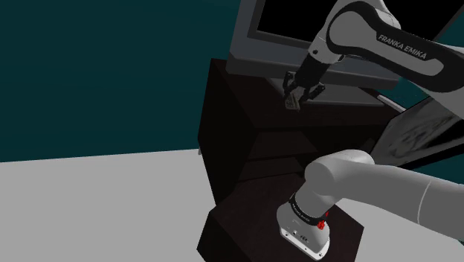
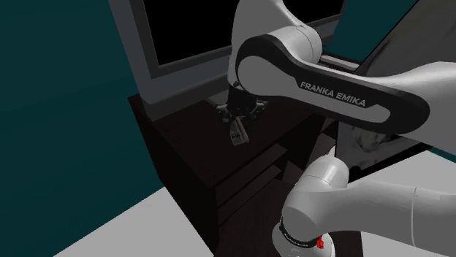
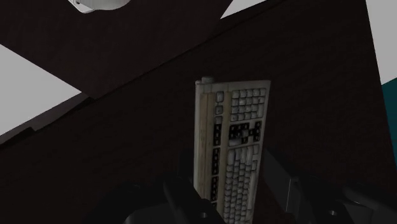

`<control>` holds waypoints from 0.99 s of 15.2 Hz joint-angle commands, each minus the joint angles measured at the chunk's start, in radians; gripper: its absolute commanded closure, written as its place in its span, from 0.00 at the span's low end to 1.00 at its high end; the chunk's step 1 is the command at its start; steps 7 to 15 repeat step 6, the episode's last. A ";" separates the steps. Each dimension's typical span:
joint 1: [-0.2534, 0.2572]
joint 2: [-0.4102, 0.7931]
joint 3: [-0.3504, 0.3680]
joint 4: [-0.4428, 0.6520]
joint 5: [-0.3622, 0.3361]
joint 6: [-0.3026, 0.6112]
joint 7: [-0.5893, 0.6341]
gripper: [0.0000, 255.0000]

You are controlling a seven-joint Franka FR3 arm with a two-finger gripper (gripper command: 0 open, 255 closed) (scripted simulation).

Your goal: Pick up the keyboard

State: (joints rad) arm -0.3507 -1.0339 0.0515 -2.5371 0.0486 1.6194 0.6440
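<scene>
A small beige keyboard (image 3: 235, 146) with pale and dark keys sticks out lengthwise from between my two black fingers, which clasp its long sides. My gripper (image 3: 229, 188) is shut on it. In the shoulder view the gripper (image 1: 300, 94) points down over the dark desk top (image 1: 245, 112), in front of the screen, with the keyboard (image 1: 292, 103) hanging at its tips. The second exterior view shows the keyboard (image 2: 237, 132) tilted under the gripper (image 2: 240, 121), a little above the desk (image 2: 190, 146).
A large grey-framed screen (image 1: 256, 45) stands at the back of the desk, close behind the gripper. The desk has lower shelves (image 1: 275, 152) on its front. Grey floor (image 1: 97, 201) lies beside it, with a teal wall (image 1: 111, 67) behind. My own arm base (image 1: 305, 223) stands near.
</scene>
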 commanded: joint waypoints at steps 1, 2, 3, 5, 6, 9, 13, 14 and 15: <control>0.000 0.013 0.001 0.037 0.001 -0.024 0.002 1.00; 0.000 0.019 0.001 0.053 0.000 -0.035 0.002 1.00; -0.001 0.024 0.000 0.070 0.000 -0.046 0.003 1.00; -0.001 0.031 0.000 0.089 -0.001 -0.058 0.003 1.00; -0.001 0.031 0.000 0.089 -0.001 -0.059 0.003 1.00; -0.001 0.031 0.000 0.089 -0.001 -0.059 0.003 1.00; -0.001 0.031 0.000 0.089 -0.001 -0.059 0.003 1.00; -0.001 0.031 0.000 0.089 -0.001 -0.059 0.003 1.00; -0.001 0.031 0.000 0.089 -0.001 -0.059 0.003 1.00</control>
